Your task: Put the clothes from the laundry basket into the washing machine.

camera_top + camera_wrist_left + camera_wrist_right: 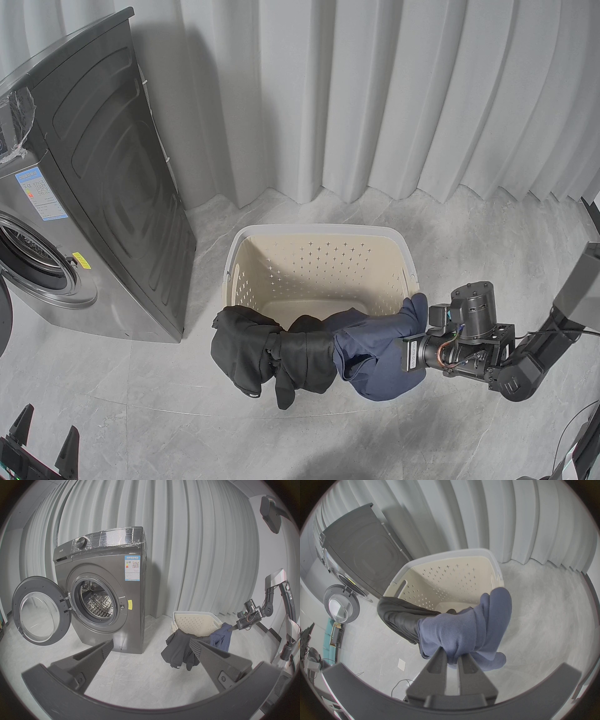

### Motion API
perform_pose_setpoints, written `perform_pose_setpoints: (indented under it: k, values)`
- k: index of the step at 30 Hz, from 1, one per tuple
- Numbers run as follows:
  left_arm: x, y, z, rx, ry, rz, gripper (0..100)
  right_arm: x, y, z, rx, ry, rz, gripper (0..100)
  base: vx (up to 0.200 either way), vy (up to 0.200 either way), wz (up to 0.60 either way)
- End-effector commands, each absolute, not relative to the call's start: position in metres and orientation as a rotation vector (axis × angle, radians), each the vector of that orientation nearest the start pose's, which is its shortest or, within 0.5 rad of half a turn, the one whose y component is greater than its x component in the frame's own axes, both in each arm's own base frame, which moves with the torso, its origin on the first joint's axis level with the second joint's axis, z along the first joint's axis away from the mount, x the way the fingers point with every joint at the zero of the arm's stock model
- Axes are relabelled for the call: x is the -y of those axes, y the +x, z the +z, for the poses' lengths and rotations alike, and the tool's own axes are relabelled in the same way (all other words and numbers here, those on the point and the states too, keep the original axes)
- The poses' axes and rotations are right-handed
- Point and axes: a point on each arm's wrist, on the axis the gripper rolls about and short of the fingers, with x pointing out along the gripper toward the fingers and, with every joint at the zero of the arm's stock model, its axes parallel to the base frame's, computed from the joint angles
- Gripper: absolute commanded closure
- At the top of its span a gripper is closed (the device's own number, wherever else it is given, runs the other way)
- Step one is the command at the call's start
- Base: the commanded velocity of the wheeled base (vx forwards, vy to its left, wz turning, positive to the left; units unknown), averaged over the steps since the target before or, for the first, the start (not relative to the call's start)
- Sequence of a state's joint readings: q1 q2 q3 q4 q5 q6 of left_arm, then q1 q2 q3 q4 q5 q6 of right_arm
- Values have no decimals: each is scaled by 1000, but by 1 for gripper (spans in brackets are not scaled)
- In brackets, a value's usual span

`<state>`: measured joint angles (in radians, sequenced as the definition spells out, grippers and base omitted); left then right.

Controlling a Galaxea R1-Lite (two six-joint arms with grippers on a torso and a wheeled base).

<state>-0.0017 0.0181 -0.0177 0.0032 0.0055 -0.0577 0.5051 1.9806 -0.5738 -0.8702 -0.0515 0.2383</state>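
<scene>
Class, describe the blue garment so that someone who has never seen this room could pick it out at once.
Find the grey washing machine, then the cream laundry basket on the floor beside it. Clothes hang over the basket's near rim. The navy blue garment is at the end farther from the machine, pinched in the right hand, while the black clothing beside it hangs free.

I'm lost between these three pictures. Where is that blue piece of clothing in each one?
Head view: the blue garment is lower centre-right, across the basket's near rim beside the black clothes.
Left wrist view: the blue garment is far off, at the basket beside the washing machine.
Right wrist view: the blue garment is close up, pinched in the right gripper.
Shared landmark: the cream basket.
</scene>
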Motion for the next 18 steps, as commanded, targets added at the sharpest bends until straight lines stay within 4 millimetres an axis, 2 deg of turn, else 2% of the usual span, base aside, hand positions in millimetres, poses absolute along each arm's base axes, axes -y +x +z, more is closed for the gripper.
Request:
perform_pose_setpoints:
  k: [1, 8, 15, 16, 18]
  values:
    - [0, -22, 76, -11, -58, 5, 0, -149, 253, 94, -486, 98, 419, 100, 0, 0, 0]
    - [0, -22, 76, -9, -58, 5, 0, -146, 242, 122, -393, 123, 432, 100, 0, 0, 0]
    - [0, -22, 76, -11, -58, 5, 0, -133, 224, 169, -223, 171, 440, 100, 0, 0, 0]
    - [0, -22, 76, -9, -58, 5, 0, -133, 224, 171, -217, 173, 441, 100, 0, 0, 0]
    - [0, -22, 76, -11, -57, 5, 0, -126, 213, 188, -151, 191, 449, 100, 0, 0, 0]
